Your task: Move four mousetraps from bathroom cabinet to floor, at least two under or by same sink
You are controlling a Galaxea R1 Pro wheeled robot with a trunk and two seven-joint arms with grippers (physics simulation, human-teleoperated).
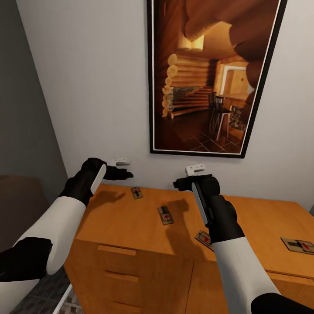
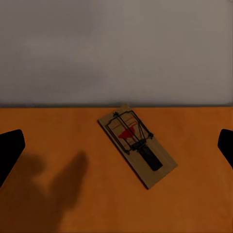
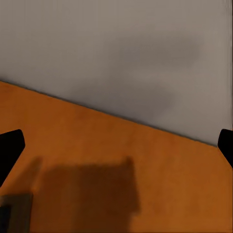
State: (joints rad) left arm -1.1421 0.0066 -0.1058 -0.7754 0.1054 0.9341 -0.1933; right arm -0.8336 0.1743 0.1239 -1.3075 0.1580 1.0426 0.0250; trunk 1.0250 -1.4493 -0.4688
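Cabinet-top mousetrap (image 2: 137,145) between spread left fingers (image 2: 10,149)

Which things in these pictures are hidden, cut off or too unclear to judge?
- Head view: the third mousetrap is partly covered by the right arm.
- Head view: the fourth mousetrap is cut by the picture's edge.
- Head view: the cabinet runs off the bottom, so its lower drawers are unseen.
- Right wrist view: a dark shape in the corner is too blurred to name.

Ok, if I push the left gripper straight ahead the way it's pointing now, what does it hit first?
Probably the mousetrap near the back edge of the cabinet top, lying centred between the open left gripper's fingers. If the path clears it, the wall is next; depth is hard to judge.
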